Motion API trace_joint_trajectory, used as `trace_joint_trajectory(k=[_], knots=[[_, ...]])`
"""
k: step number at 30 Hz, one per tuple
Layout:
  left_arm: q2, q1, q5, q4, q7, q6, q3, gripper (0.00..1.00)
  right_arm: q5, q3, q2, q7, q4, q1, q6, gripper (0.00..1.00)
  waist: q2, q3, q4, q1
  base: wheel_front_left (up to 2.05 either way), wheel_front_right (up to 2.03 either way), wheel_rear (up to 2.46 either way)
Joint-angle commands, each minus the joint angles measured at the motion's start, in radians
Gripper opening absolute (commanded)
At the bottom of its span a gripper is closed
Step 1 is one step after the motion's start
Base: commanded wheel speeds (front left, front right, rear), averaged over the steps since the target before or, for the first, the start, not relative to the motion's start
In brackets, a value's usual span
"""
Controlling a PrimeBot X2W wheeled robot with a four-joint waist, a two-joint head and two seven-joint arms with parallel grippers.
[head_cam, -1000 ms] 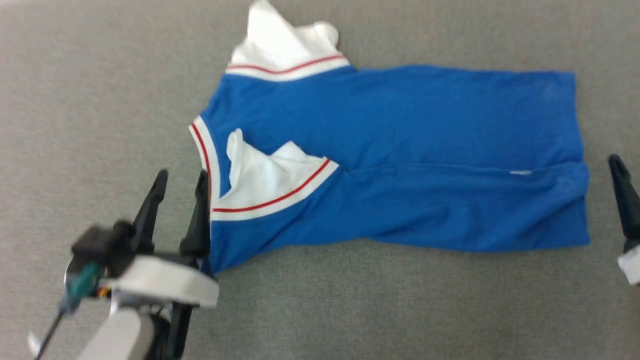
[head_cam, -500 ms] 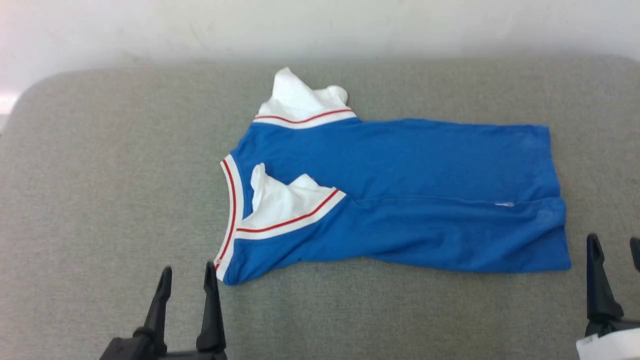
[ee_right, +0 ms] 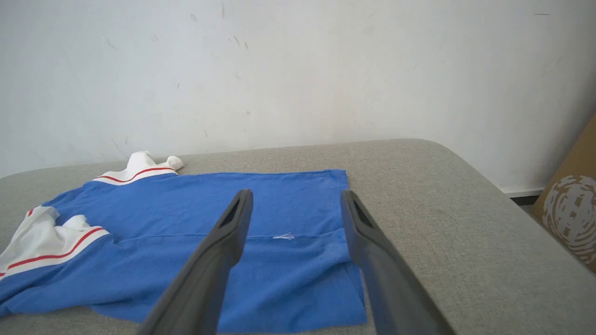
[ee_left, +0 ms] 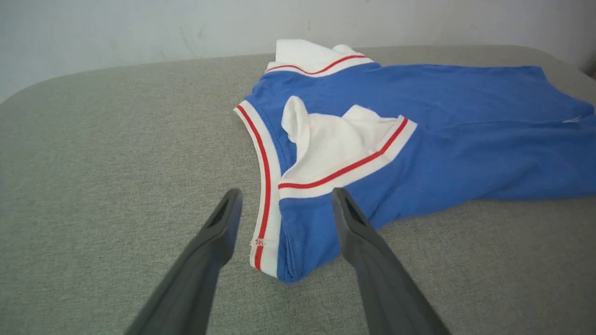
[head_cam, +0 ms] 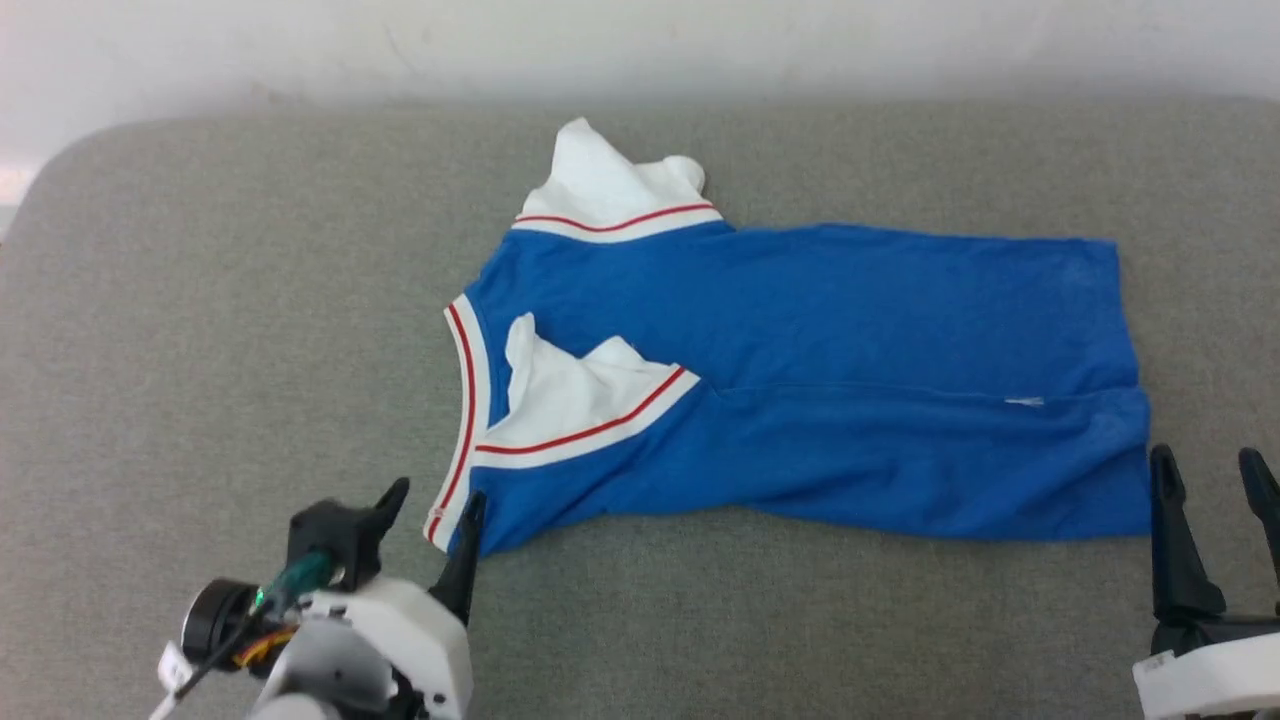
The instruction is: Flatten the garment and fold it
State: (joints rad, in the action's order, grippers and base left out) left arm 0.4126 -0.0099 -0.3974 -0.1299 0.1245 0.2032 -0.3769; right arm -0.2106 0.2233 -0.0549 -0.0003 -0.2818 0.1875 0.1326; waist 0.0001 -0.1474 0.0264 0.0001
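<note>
The garment, a royal-blue shirt with white sleeves and red-and-white trim, lies lengthwise on the grey cushion, collar to the left and hem to the right. Its near long side is folded over the body, with one white sleeve lying on top. The other sleeve sticks out at the far side. My left gripper is open at the near collar corner, with its fingers to either side of that corner. My right gripper is open just right of the hem's near corner, holding nothing.
The grey cushion has a rounded far-left corner and ends at a white wall. In the right wrist view the cushion's right edge drops off beside a brown cardboard box.
The head camera tilted up and back from the garment. My left gripper has moved in on the near collar corner, and the right gripper stands near the hem corner. Both stayed open.
</note>
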Motion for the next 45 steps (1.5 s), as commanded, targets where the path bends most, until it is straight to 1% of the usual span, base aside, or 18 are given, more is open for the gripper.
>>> trace_joint_trajectory(k=[1,4,8,13,16,17,18,19,24,27,29,32,34,38,40,42,45], knots=[[0.007,-0.042,-0.001,0.025,0.044,-0.01,-0.012,1.0,0.0,-0.006,0.004,0.002,-0.004,-0.018,-0.002,1.0,-0.0001,-0.057,-0.014,-0.0001,0.0,0.0,0.0],[0.011,-0.099,-0.007,0.072,0.127,-0.018,-0.023,1.0,-0.006,-0.016,0.004,0.003,0.002,-0.032,-0.002,1.0,-0.0001,-0.1,-0.026,-0.0001,0.0,0.0,0.0],[0.001,-0.142,-0.04,0.114,0.21,-0.022,-0.028,1.0,-0.011,-0.015,-0.001,0.0,0.015,-0.049,-0.002,1.0,-0.0001,-0.138,-0.037,-0.0001,0.0,0.0,0.0],[0.007,-0.147,-0.06,0.172,0.324,-0.007,-0.041,1.0,-0.023,-0.018,-0.019,-0.007,0.035,-0.064,-0.002,1.0,-0.0001,-0.157,-0.044,-0.0001,0.0,0.0,0.0],[-0.006,-0.138,-0.083,0.189,0.363,0.002,-0.045,1.0,-0.03,-0.023,-0.027,-0.007,0.042,-0.075,-0.002,1.0,-0.0001,-0.163,-0.045,-0.0001,0.0,0.0,0.0],[-0.01,-0.134,-0.092,0.195,0.379,0.003,-0.049,0.7,-0.032,-0.026,-0.031,-0.007,0.044,-0.08,-0.002,1.0,-0.0001,-0.164,-0.045,-0.0001,0.0,0.0,0.0],[-0.012,-0.132,-0.094,0.197,0.385,0.002,-0.053,0.04,-0.033,-0.03,-0.035,-0.007,0.045,-0.085,-0.002,1.0,-0.0001,-0.165,-0.043,-0.0001,0.0,0.0,0.0],[-0.015,-0.131,-0.097,0.197,0.384,0.005,-0.052,0.0,-0.035,-0.036,-0.041,-0.006,0.046,-0.09,-0.002,1.0,-0.0001,-0.165,-0.042,-0.0001,0.0,0.0,0.0],[-0.05,-0.103,-0.128,0.172,0.307,0.029,-0.012,0.0,-0.053,-0.08,-0.089,0.012,0.035,-0.136,-0.002,1.0,-0.0001,-0.153,-0.041,-0.0001,0.0,0.0,0.0],[-0.06,-0.075,-0.14,0.129,0.249,0.042,0.016,0.0,-0.07,-0.094,-0.14,0.042,0.021,-0.177,-0.002,1.0,-0.0001,-0.145,-0.039,-0.0001,0.0,0.0,0.0],[-0.06,-0.054,-0.141,0.094,0.223,0.052,0.029,0.0,-0.09,-0.086,-0.166,0.072,0.011,-0.201,-0.002,1.0,-0.0001,-0.142,-0.037,-0.0001,0.0,0.0,0.0],[-0.06,-0.027,-0.143,0.046,0.199,0.062,0.039,0.0,-0.119,-0.052,-0.2,0.156,0.016,-0.221,-0.002,1.0,-0.0001,-0.144,-0.033,-0.0001,0.0,0.0,0.0],[-0.059,-0.017,-0.139,0.021,0.194,0.068,0.039,0.0,-0.15,-0.018,-0.205,0.231,0.037,-0.228,-0.002,1.0,-0.0001,-0.154,-0.031,-0.0001,0.0,0.0,0.0],[-0.063,-0.017,-0.132,-0.017,0.187,0.077,0.035,0.0,-0.153,0.014,-0.24,0.36,0.095,-0.223,-0.002,1.0,-0.0001,-0.181,-0.028,-0.0001,0.0,0.0,0.0],[-0.064,-0.024,-0.128,-0.026,0.188,0.078,0.032,0.0,-0.155,0.007,-0.254,0.4,0.127,-0.221,-0.002,1.0,-0.0001,-0.198,-0.026,-0.0001,0.0,0.0,0.0],[-0.065,-0.034,-0.123,-0.031,0.188,0.08,0.028,0.0,-0.158,0.007,-0.255,0.436,0.164,-0.222,-0.002,1.0,-0.0001,-0.215,-0.025,-0.0001,0.0,0.0,0.0],[-0.067,-0.05,-0.115,-0.035,0.189,0.082,0.021,0.0,-0.155,0.013,-0.252,0.463,0.206,-0.232,-0.002,1.0,-0.0001,-0.237,-0.022,-0.0001,0.0,0.0,0.0]])
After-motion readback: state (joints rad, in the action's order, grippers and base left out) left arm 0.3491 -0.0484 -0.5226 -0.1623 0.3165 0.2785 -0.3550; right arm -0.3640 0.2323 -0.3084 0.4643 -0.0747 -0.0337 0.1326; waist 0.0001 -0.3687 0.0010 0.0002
